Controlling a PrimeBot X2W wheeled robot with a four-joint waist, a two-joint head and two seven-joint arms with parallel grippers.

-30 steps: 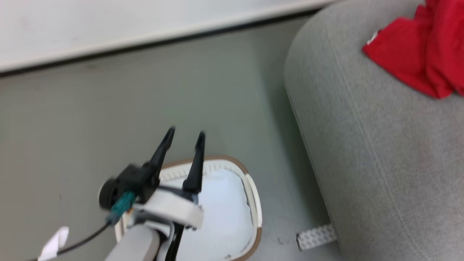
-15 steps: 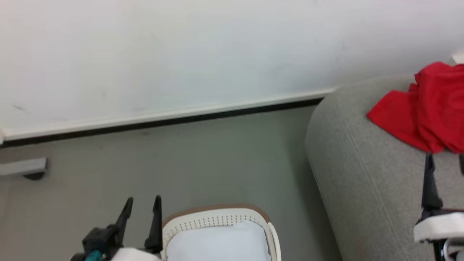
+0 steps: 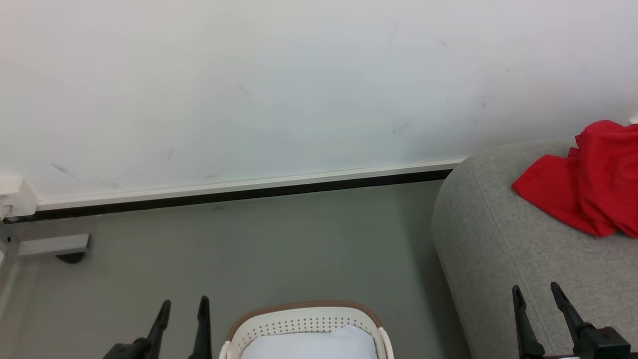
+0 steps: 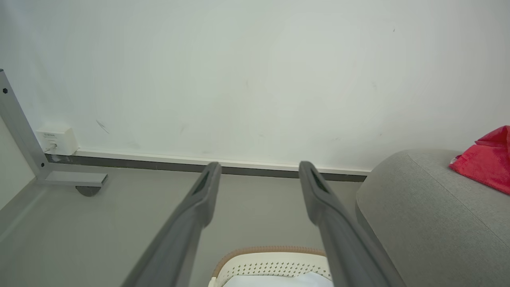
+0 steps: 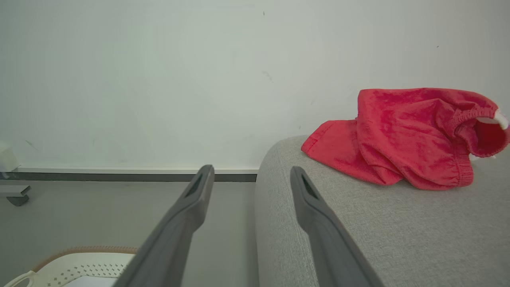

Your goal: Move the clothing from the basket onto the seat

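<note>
Looks higher up than a second ago, with more white wall (image 3: 299, 75) and less floor (image 3: 299, 239), because of the head lifting, not because of things sliding. Finds the red clothing (image 3: 588, 189) lying in a crumpled heap on top of the grey seat (image 3: 523, 259), near its rounded end, with a stretchy band showing in the right wrist view. Finds the basket (image 3: 304, 311) on the floor near the seat, with the pale lining cloth (image 3: 309, 344) showing inside and no red in the part in view. Holds nothing in the left hand (image 3: 183, 302), fingers spread apart, now just to the left of the basket instead of over it. Holds nothing in the right hand (image 3: 535, 287) too, fingers apart, by the near end of the seat and well apart from the clothing. Means good news for the job: looks done, or very nearly done, with the red things out and both hands pulled back to rest. Cannot see down to the bottom of the basket, so cannot be fully sure about leftovers. Needs maybe one last peek into the basket.
</note>
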